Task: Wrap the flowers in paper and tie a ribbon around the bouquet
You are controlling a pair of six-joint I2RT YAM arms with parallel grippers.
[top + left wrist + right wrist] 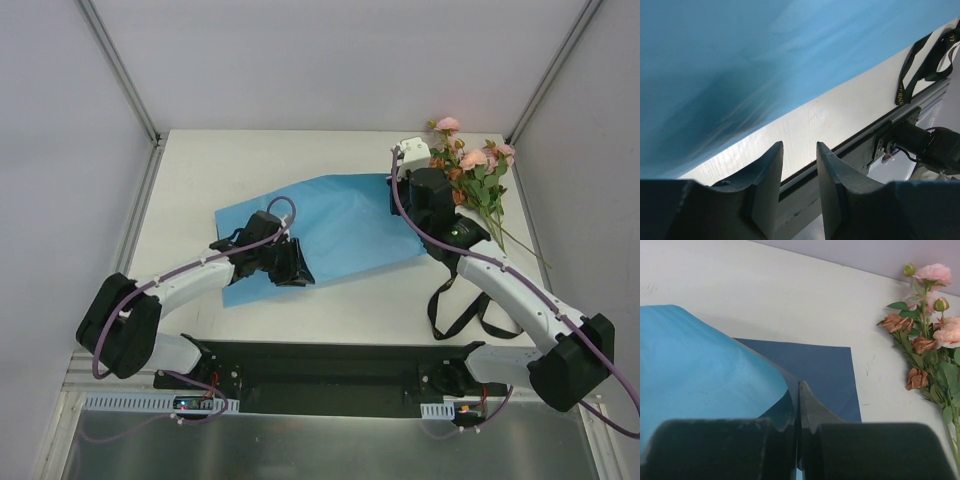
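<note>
The paper (340, 230) lies light blue face up in the middle of the table. My right gripper (399, 193) is shut on its right edge. In the right wrist view that edge curls up into the right gripper (800, 386), and the paper's (700, 370) dark navy face shows beyond. The flowers (474, 172), pink and orange, lie at the back right; the wrist view has the flowers (930, 340) on bare table. My left gripper (296, 268) sits at the paper's near edge. The left gripper (799, 146) stands partly open with nothing between its fingers, the paper (765, 50) below it. The black ribbon (458, 305) lies near the right arm.
The ribbon (912, 65) also shows at the table's near edge in the left wrist view, beside the black base rail (330, 365). White walls enclose the table on three sides. Purple cables run along both arms.
</note>
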